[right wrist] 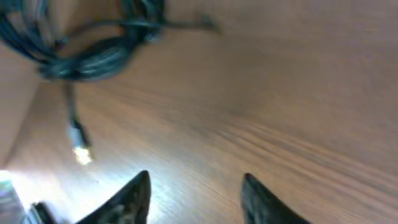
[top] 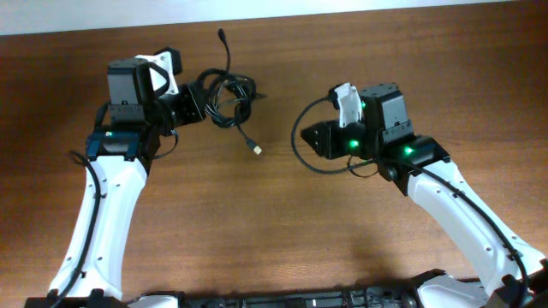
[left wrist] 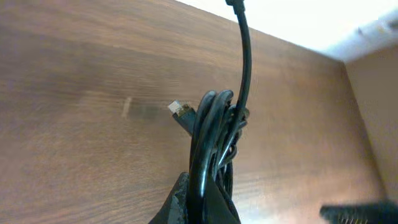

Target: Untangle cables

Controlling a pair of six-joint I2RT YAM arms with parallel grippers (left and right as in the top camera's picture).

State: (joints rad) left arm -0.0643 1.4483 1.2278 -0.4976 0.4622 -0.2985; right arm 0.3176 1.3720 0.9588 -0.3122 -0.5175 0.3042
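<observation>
Left gripper [top: 195, 104] is closed on the cables [top: 227, 92], a tangled black bundle right at its fingers. One silver plug [top: 256, 150] trails out over the wooden table [top: 282, 222]. Right gripper [right wrist: 196, 186] stands open, well apart from them.

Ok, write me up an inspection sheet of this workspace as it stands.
Surface: brown wood-grain table.
Job's things: cable bundle, tangled in one knot. A silver-tipped plug trails out onto the wood, and a second cord end runs toward the far edge.
Clutter: nothing seen.
Grippers: left gripper, jaws closed on the cable bundle. Right gripper, jaws open and empty, apart from the bundle.
Cables: a black arm wire loops beside the right gripper.
Surroundings: pale strip beyond the table's far edge; nothing else seen.
</observation>
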